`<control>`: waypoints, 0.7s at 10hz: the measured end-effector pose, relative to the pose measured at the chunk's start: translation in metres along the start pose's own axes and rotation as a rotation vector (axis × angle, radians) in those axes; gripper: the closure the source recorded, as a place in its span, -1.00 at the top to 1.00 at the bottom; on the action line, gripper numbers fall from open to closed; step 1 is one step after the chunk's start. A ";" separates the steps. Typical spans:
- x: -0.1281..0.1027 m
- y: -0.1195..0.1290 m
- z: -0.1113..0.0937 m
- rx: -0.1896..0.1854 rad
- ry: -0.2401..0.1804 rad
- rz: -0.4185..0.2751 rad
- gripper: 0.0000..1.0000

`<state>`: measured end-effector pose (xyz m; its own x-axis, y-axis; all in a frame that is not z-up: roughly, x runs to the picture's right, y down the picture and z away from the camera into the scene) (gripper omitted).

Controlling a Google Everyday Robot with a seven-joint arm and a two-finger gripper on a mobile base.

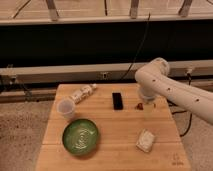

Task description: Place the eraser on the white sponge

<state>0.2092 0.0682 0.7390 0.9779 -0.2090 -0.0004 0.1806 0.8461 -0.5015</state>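
Observation:
The eraser point(117, 100) is a flat black block lying on the wooden table point(110, 155), at the back middle. The white sponge point(145, 140) lies near the front right, well apart from the eraser. My white arm point(170, 87) reaches in from the right. Its gripper point(145, 101) hangs well above the table, just right of the eraser and behind the sponge. It stands over the reddish-brown oblong thing point(139, 105), which is mostly hidden.
A green plate point(80, 136) sits at the front left. A translucent white cup point(65, 108) stands left of the eraser. A small bottle point(82, 93) lies at the back left. A dark wall and rail run behind the table.

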 end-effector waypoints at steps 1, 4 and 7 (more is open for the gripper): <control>-0.002 -0.004 0.003 0.002 -0.002 -0.011 0.60; -0.025 -0.023 0.009 0.013 -0.004 -0.055 0.60; -0.029 -0.030 0.019 0.014 0.003 -0.103 0.60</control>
<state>0.1777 0.0578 0.7706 0.9538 -0.2968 0.0476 0.2816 0.8269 -0.4868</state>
